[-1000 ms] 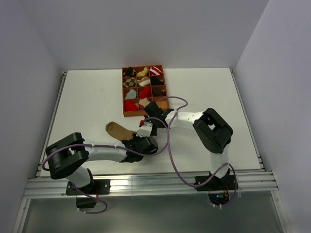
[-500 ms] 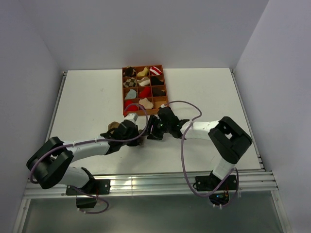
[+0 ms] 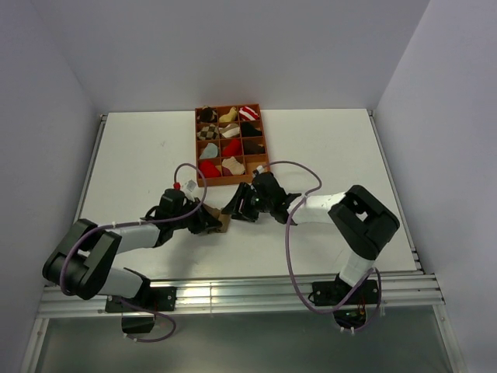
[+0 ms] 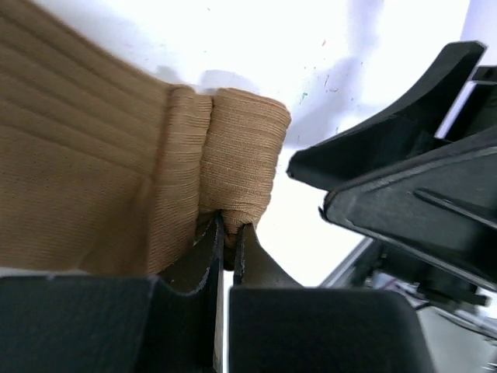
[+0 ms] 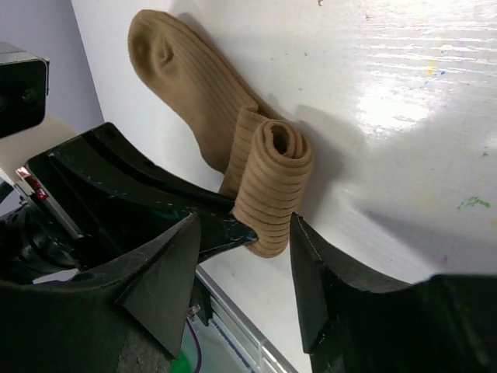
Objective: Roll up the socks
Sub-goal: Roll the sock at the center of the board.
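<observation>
Brown sock [image 5: 194, 93], the only one out, lies on the white table [image 3: 326, 148] between the two arms, one end wound into a tight roll [image 5: 276, 183]. Left gripper [image 4: 227, 233], farther from its base a second ago, now pinches that roll, jaws almost together. Right gripper [image 5: 244, 220] has opened since then and is just beside the roll. Beyond, one orange tray [image 3: 231, 183] of twelve compartments holds small sock bundles [image 3: 208, 168].
</observation>
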`<state>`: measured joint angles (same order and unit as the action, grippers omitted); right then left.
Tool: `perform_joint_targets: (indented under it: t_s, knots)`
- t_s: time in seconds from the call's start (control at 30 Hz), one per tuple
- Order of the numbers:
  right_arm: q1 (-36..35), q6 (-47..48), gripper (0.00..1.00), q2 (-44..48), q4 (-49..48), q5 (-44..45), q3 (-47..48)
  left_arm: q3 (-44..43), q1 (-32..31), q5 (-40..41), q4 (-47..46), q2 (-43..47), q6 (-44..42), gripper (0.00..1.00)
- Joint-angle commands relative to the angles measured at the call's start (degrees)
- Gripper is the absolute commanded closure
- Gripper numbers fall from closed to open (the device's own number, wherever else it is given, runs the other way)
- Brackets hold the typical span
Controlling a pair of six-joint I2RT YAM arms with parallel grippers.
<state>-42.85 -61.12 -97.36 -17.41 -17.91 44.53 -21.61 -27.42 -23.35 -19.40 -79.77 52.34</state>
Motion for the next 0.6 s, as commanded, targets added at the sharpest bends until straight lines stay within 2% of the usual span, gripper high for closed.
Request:
perform_joint_targets:
  t_s: [0.0,0.37,0.57]
  knots:
    - [0.2,-0.4,0.44,-1.6,-2.9,1.6,-0.7,1.7,2.3,-4.2,-1.7,-1.4,2.7,1.0]
    - [0.2,-1.7,0.46,-8.9,-6.9,-0.6,1.8,2.8,5.4,-5.8,-2.0,-6.5,4.8,1.0]
    - [0.2,-0.7,0.52,-12.3,-7.6,-3.1,2.9,2.3,5.9,-6.3,-2.5,-9.4,4.1,1.0]
